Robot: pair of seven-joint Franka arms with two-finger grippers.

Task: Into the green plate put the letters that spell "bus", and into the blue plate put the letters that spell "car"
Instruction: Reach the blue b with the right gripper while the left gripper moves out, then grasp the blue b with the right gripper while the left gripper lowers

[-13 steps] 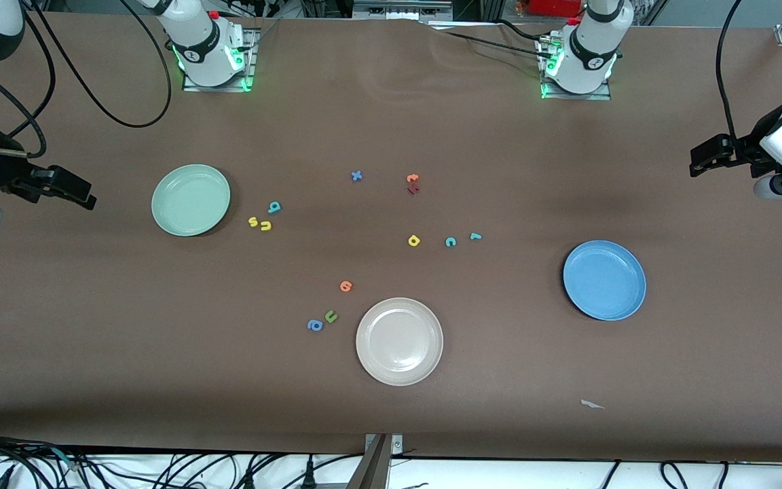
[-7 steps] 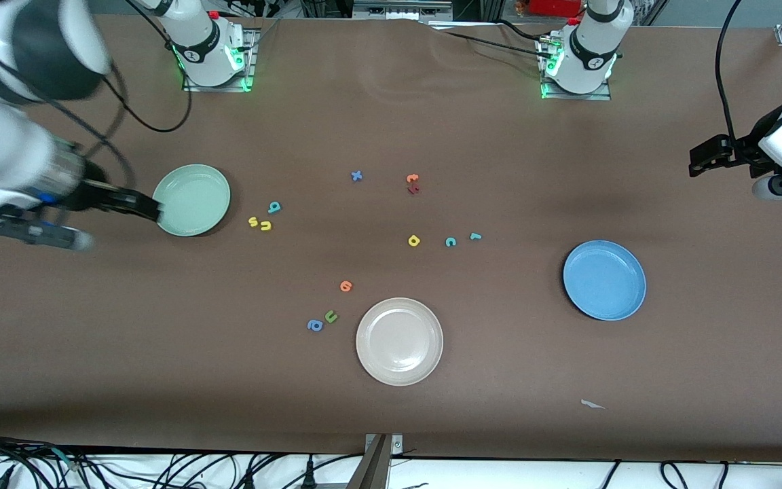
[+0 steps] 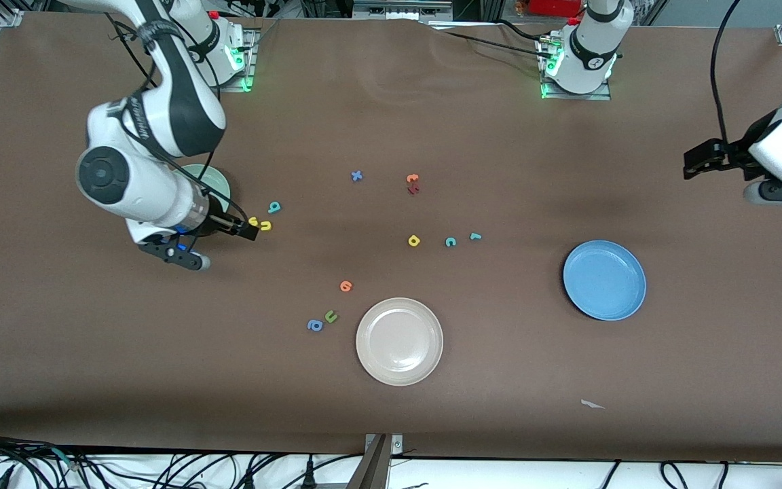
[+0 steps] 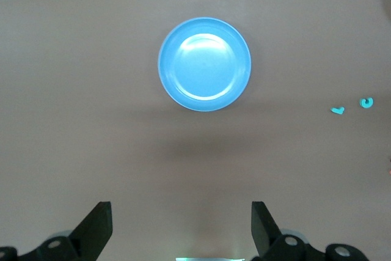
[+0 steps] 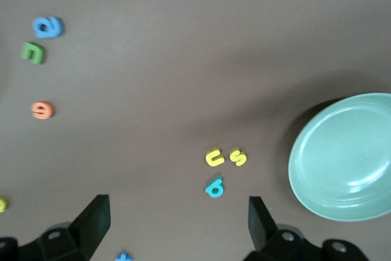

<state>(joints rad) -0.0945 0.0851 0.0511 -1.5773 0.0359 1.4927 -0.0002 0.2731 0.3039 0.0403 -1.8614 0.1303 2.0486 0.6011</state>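
Observation:
Open and empty, my right gripper (image 3: 248,229) hangs well above the yellow s (image 5: 238,157) and yellow u (image 3: 265,225), with the teal b (image 3: 273,207) just beside them. Its arm covers most of the green plate (image 3: 220,183), which shows in part in the right wrist view (image 5: 345,157). The yellow a (image 3: 413,240), teal c (image 3: 451,242) and teal r (image 3: 475,236) lie mid-table, toward the blue plate (image 3: 605,280). My left gripper (image 3: 695,161) waits open, high over the left arm's end of the table, looking down on the blue plate (image 4: 204,64).
A cream plate (image 3: 399,341) sits nearer the front camera, with an orange letter (image 3: 345,286), green u (image 3: 330,316) and blue a (image 3: 315,325) beside it. A blue x (image 3: 356,176), an orange letter (image 3: 412,178) and a dark red letter (image 3: 413,189) lie toward the bases.
The right arm has swung in from its end of the table, across the green plate, to above the yellow s and u. The left arm has barely shifted.

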